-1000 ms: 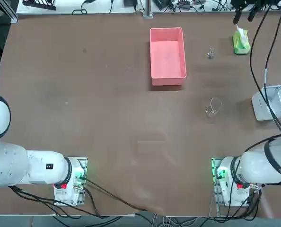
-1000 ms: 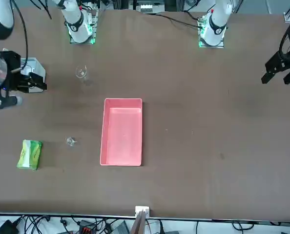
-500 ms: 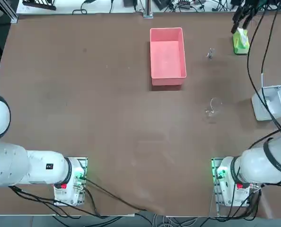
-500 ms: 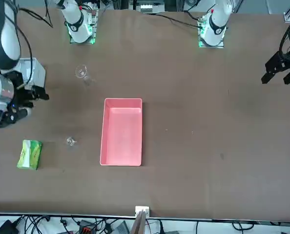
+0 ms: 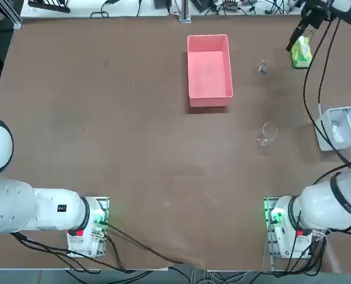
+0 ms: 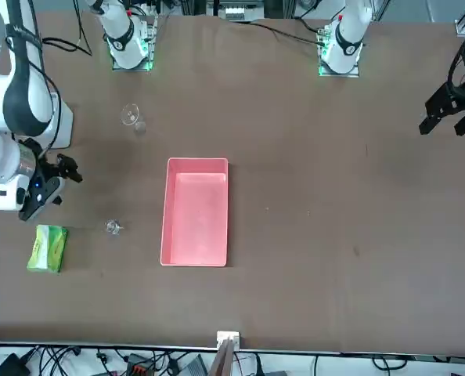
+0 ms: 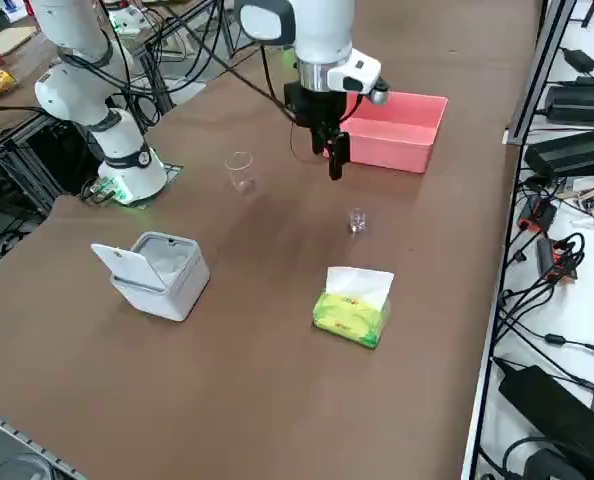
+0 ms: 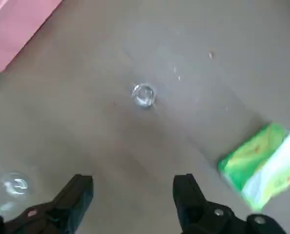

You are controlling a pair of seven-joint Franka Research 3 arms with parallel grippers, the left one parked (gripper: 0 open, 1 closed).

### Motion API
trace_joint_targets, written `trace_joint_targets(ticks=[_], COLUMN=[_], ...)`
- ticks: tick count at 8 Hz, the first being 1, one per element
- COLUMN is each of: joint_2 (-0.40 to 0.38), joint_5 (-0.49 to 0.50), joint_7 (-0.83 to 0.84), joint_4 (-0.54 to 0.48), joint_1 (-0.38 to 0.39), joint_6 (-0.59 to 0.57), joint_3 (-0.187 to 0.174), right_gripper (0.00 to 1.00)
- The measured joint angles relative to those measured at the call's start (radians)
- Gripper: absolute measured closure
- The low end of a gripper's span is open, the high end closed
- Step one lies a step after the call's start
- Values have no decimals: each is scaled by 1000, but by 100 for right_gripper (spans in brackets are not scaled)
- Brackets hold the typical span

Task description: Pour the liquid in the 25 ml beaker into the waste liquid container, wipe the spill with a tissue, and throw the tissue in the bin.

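The tiny clear 25 ml beaker (image 8: 144, 94) stands upright on the brown table, also seen in the top view (image 5: 262, 67) and the right side view (image 7: 356, 221). My right gripper (image 8: 133, 187) hangs open and empty in the air above the table (image 7: 334, 160), a little short of the beaker. The waste liquid container, a pink tub (image 5: 209, 94), sits left of the beaker (image 7: 397, 150). No loose tissue is in view.
A green tissue pack (image 5: 301, 53) with a white tuft lies to the right of the small beaker (image 7: 353, 305). A larger clear glass beaker (image 5: 266, 134) stands nearer the robot. A white bin (image 7: 157, 272) with its lid up sits at the right table edge.
My right arm has come down toward the table, bringing the gripper close to the tiny beaker and the green pack. The fingers stayed open.
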Motion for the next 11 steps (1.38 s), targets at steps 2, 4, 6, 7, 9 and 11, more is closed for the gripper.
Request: trace_joint_targets(ticks=[2, 4, 6, 7, 9, 11], joint_2=[5, 35, 75, 93, 130, 181], joint_5=[159, 288, 385, 445, 551, 597], joint_7=[-293, -516, -691, -782, -933, -1034], joint_4=[-73, -103, -106, -106, -106, -95], joint_1=[-25, -53, -93, -110, -131, -147], joint_6=[105, 131, 128, 123, 109, 107], joint_3=[0, -1, -1, -1, -1, -1], right_gripper=[0, 0, 0, 0, 0, 0])
